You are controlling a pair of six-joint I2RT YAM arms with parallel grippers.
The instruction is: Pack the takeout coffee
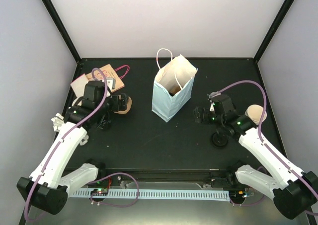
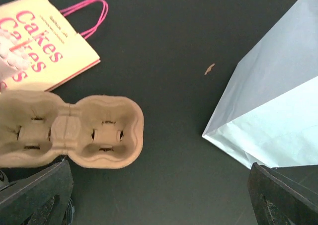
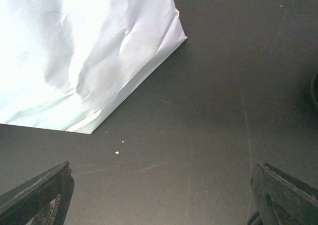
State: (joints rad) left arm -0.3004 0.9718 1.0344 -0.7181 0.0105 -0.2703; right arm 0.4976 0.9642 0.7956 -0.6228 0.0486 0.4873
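Packing looks barely begun, right?

I'd say so. At far left lies a flat Cakes bag (image 2: 39, 41) with pink handles. Just beside it sits the pulp cup carrier (image 2: 74, 133), its wells bare. The left gripper (image 2: 159, 195) hovers over the carrier, jaws wide, holding nothing.

And the middle?

The light blue paper bag (image 1: 171, 98) stands upright with its mouth open. The right gripper (image 3: 159, 195) hangs near its base, also spread wide and carrying nothing. The takeout coffee cup (image 1: 256, 114) stands at far right, partly behind that arm and well apart from the carrier.

Next move?

Probably the cup goes into a well, then the carrier into the bag. That calls for a square grasp on the cup. The right arm crowds it, and the bag's narrow mouth could catch the carrier.
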